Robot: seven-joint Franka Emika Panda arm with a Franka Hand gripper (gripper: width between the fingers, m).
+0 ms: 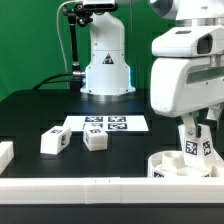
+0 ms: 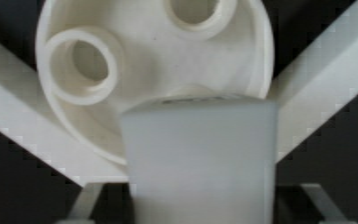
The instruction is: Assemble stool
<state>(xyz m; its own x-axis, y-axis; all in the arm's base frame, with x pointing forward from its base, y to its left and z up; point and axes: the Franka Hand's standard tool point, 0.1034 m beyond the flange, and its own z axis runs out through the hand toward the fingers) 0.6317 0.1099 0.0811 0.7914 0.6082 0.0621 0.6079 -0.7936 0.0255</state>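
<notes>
The round white seat disc lies at the front on the exterior view's right, sockets up. My gripper is above it, shut on a white tagged leg held upright, with its lower end down at the disc. I cannot tell if it sits in a socket. In the wrist view the leg fills the middle between my fingers, with the seat disc and two of its round sockets beyond it. Two more legs lie on the black table at the exterior view's left.
The marker board lies flat in the middle behind the loose legs. A long white rail runs along the front edge and a short piece stands at the exterior view's left. The arm's base stands at the back.
</notes>
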